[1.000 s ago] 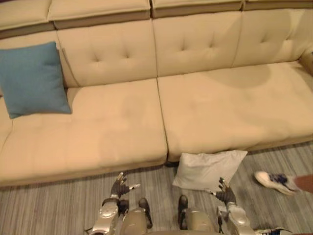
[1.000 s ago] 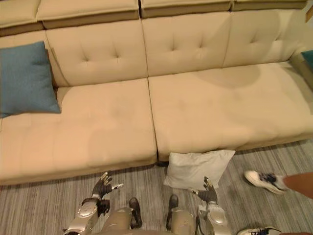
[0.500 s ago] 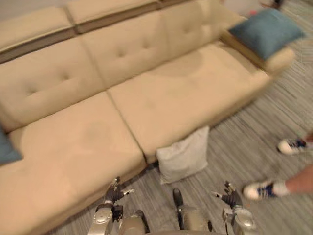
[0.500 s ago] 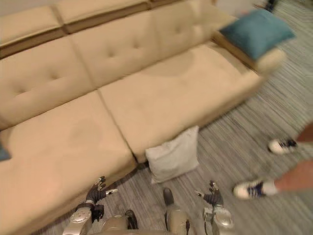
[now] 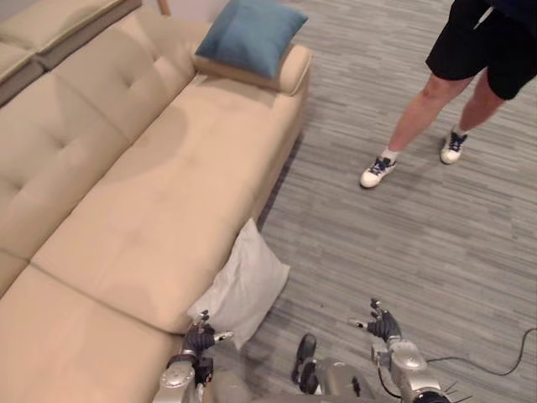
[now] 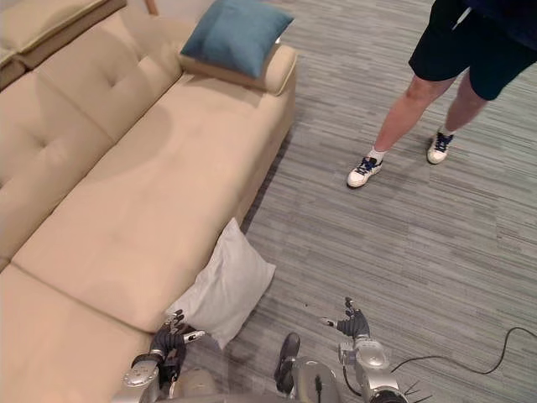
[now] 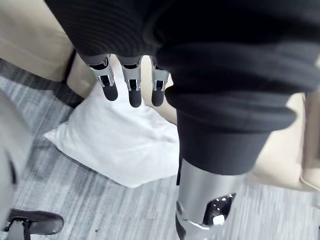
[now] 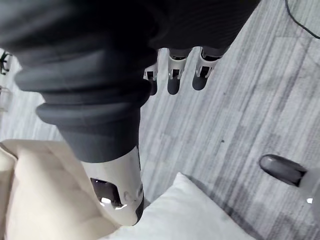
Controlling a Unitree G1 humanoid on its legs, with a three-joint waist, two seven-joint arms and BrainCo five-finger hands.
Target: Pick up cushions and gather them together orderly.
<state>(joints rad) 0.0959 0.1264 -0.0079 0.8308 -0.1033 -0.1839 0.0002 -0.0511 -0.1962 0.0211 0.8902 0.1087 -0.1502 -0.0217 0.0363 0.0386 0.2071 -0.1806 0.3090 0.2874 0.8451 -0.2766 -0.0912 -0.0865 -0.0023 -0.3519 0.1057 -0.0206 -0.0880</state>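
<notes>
White cushion point(image 5: 243, 284): on the floor point(image 5: 403, 243) at 6 o'clock, leaning against the sofa point(image 5: 159, 193) front.
Blue cushion point(image 5: 250, 35): on the sofa's armrest, 12 o'clock.
Left hand point(image 5: 199, 340): 7 o'clock, fingers relaxed, empty.
Right hand point(image 5: 383, 326): 5 o'clock, fingers spread, empty.
Person point(image 5: 457, 92): standing, 2 o'clock.

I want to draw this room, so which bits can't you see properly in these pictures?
- Person: everything above the shorts is cut off by the top edge of both eye views.
- Sofa: its left end runs off the edge of the eye views.
- White cushion: the side leaning on the sofa is hidden; in the left wrist view the left hand covers part of it.
</notes>
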